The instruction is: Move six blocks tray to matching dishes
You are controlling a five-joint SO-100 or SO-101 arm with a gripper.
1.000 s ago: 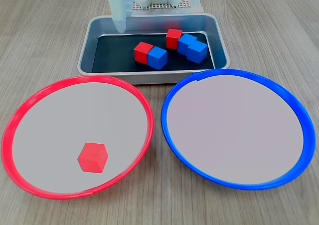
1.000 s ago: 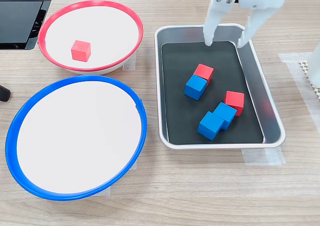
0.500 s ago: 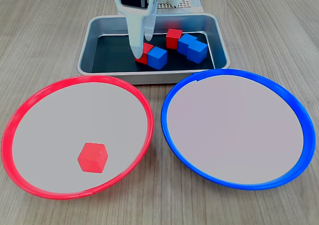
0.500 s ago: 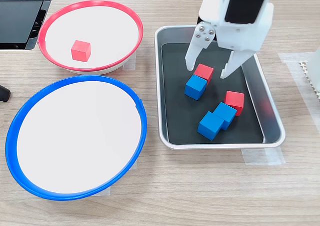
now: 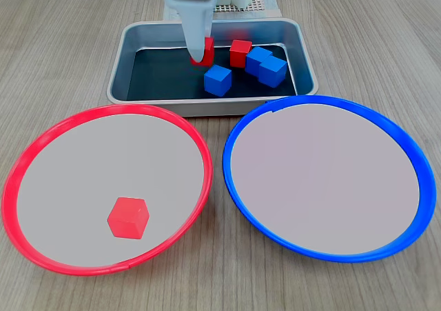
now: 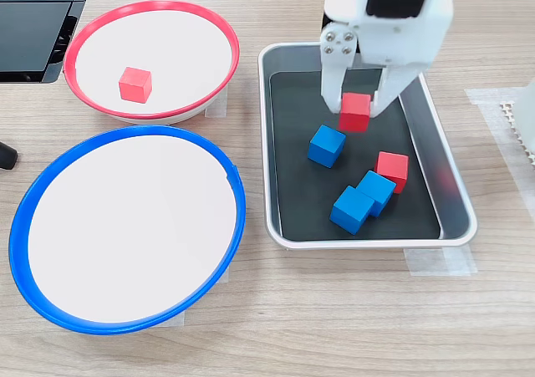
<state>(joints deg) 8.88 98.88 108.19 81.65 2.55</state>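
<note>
Because it looks light and stiff, the red block [image 6: 354, 111] sits firmly between the closed fingers [image 6: 328, 83], gripped on opposite flat faces above the tray [image 6: 456, 193].

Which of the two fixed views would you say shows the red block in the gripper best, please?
The fixed view looking down over the tray: there the red block shows almost whole between the fingers of the gripper. In the fixed view from the plates' side, the gripper covers part of the block.

White arm reaching steeply down, end effector [image 6: 354, 109] pointing downward, fingers [image 6: 329, 80] closed on a load
</note>
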